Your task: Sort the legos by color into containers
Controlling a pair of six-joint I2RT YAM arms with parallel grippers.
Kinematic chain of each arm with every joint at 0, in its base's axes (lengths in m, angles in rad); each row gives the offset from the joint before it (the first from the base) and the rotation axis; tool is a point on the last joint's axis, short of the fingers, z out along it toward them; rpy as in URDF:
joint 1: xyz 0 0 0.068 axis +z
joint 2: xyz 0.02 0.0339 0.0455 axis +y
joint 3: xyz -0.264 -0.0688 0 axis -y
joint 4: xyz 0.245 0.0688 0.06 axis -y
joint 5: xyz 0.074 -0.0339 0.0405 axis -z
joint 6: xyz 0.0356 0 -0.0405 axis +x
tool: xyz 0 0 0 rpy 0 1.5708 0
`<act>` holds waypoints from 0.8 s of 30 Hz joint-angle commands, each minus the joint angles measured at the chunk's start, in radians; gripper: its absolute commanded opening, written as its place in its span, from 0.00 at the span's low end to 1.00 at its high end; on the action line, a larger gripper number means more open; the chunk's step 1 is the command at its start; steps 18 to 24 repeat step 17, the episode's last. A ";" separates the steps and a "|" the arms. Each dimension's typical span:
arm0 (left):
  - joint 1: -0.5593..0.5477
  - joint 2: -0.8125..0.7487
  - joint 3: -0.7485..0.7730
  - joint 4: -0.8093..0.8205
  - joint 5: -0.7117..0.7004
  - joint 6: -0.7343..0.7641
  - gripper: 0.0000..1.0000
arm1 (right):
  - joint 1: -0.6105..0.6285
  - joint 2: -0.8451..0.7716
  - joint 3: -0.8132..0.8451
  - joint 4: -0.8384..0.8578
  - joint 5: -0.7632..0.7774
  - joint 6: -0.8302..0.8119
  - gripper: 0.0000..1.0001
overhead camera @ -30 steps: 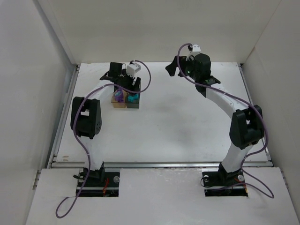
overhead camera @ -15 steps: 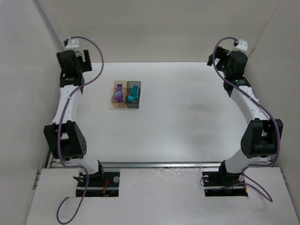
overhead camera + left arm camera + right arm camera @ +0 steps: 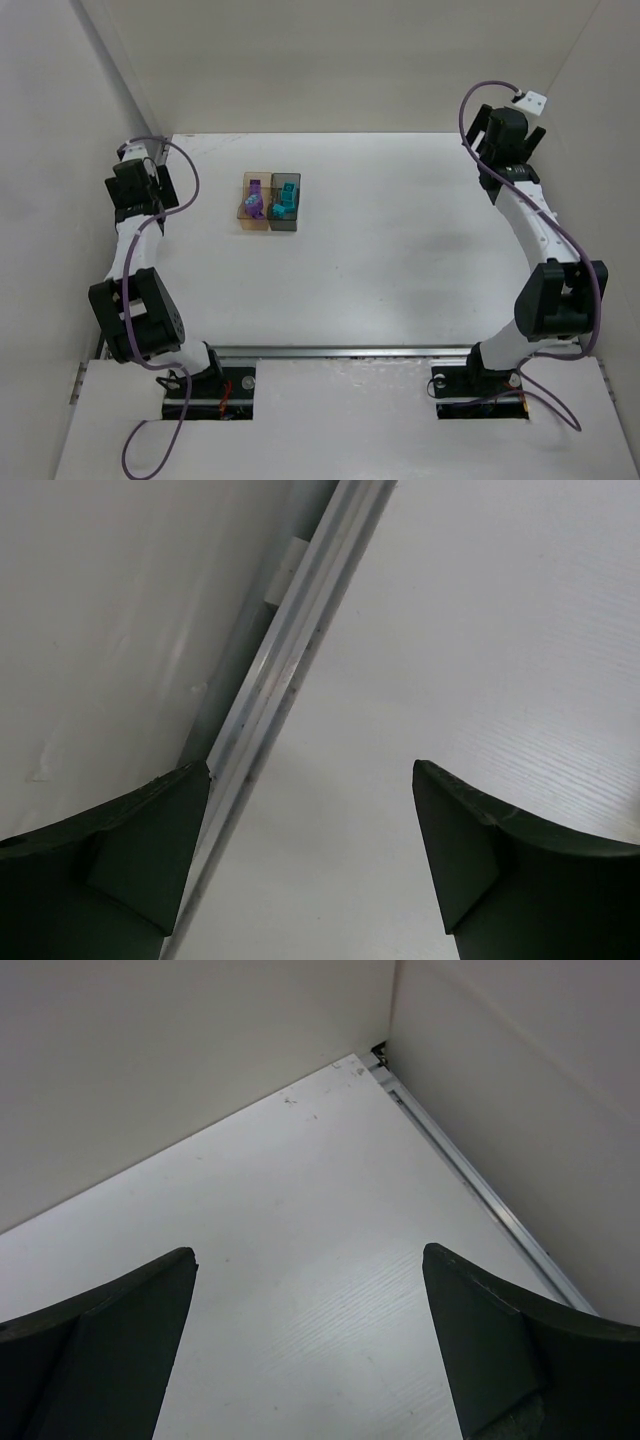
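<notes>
Two adjoining small bins stand at the back left of the table. The amber-orange bin (image 3: 246,209) holds purple legos (image 3: 256,197). The smoky dark grey bin (image 3: 293,217) holds teal legos (image 3: 285,200). My left gripper (image 3: 133,181) is at the table's left edge, well left of the bins, open and empty (image 3: 312,780). My right gripper (image 3: 503,135) is at the far right corner, open and empty (image 3: 310,1260). The bins do not show in either wrist view.
An aluminium rail (image 3: 285,645) runs along the table's left edge under my left gripper, with the white side wall beyond it. A matching rail (image 3: 470,1175) and the back right corner of the walls lie ahead of my right gripper.
My left arm has drawn away from the bins to the left edge and then come nearer along it. My right arm has swung from the back middle to the far right corner.
</notes>
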 commanded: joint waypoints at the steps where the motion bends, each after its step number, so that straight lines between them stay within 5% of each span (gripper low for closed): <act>1: 0.002 -0.056 -0.009 0.024 0.061 -0.032 0.79 | 0.008 -0.020 0.031 -0.017 0.060 -0.014 1.00; 24: 0.002 -0.056 -0.018 0.024 0.122 -0.050 0.78 | 0.008 -0.104 -0.044 -0.028 0.051 -0.014 1.00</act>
